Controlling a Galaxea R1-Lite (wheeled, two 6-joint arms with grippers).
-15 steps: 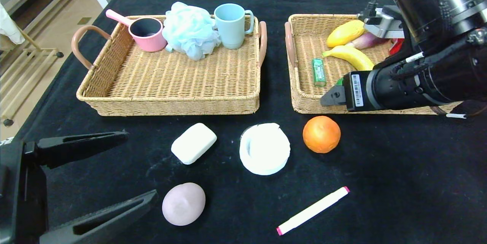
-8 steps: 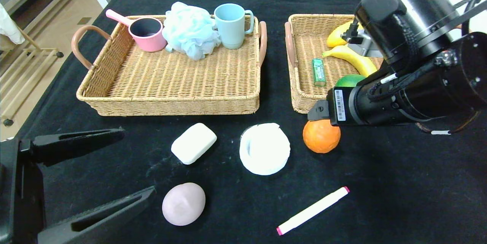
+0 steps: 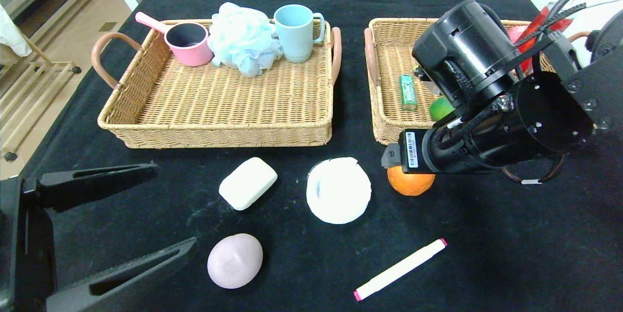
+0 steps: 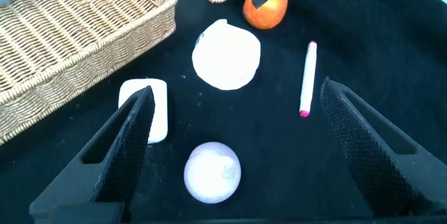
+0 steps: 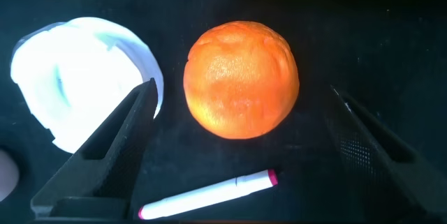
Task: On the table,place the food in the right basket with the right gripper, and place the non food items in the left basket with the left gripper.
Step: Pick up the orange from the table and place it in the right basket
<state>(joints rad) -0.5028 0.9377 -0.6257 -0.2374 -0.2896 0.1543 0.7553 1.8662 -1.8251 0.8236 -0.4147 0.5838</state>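
Note:
The orange (image 3: 411, 184) lies on the black table (image 3: 486, 253) just in front of the right basket (image 3: 384, 133). My right gripper (image 3: 393, 157) hangs over it, open; in the right wrist view the orange (image 5: 241, 77) sits between the two fingers (image 5: 119, 140), untouched. The green gum pack (image 3: 408, 92) lies in the right basket. My left gripper (image 3: 170, 210) is open and empty at the near left. The pink egg-shaped lump (image 3: 235, 260), white soap bar (image 3: 247, 183), white disc (image 3: 338, 190) and pink-ended marker (image 3: 400, 269) lie on the table. The left basket (image 3: 219, 134) stands at the back left.
The left basket holds a pink cup (image 3: 187, 43), a pale blue bath puff (image 3: 243, 37) and a blue mug (image 3: 296, 32). A green fruit (image 3: 440, 107) and a red packet (image 3: 547, 22) show in the right basket behind my right arm. The table's left edge drops to the floor.
My right arm has swung from over the right basket forward and down onto the orange. The gum pack stays in the basket. My left gripper has barely moved.

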